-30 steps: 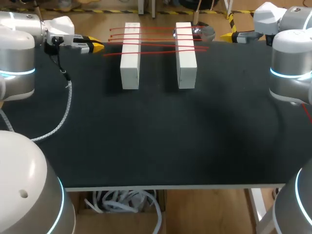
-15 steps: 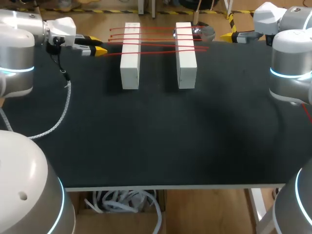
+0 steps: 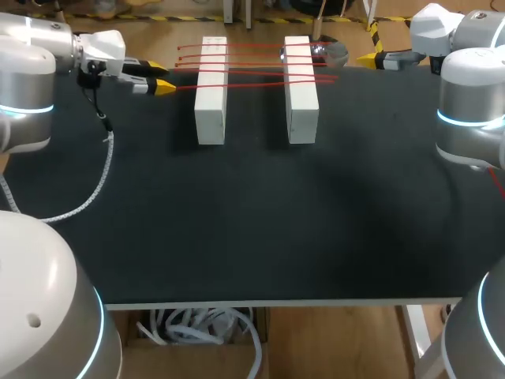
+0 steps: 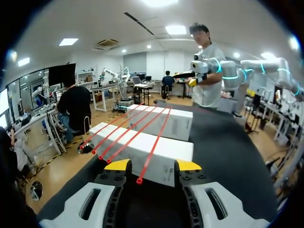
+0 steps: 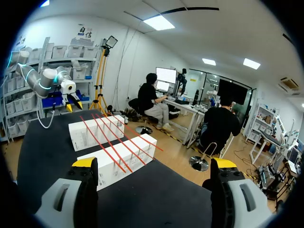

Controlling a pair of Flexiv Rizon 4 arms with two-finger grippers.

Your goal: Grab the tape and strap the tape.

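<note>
Two white blocks [image 3: 211,91] [image 3: 301,89] stand side by side at the back of the black table. Several red straps [image 3: 252,63] lie across both. My left gripper [image 3: 162,80] is open just left of the straps' left ends. In the left wrist view its yellow-tipped fingers [image 4: 117,165] flank the loose end of the nearest red strap [image 4: 139,180] without touching it, and the near white block [image 4: 142,152] lies right ahead. My right gripper [image 3: 367,58] hangs wide open at the back right, apart from the blocks. The right wrist view shows the right gripper [image 5: 154,164] holding nothing.
A shiny metal stool base stands on the floor beyond the table's far edge. A braided cable [image 3: 102,174] hangs from my left arm over the table's left part. The black mat [image 3: 252,221] spreads in front of the blocks.
My left gripper has moved right toward the strap ends and its fingers have spread apart. The right arm has kept still.
</note>
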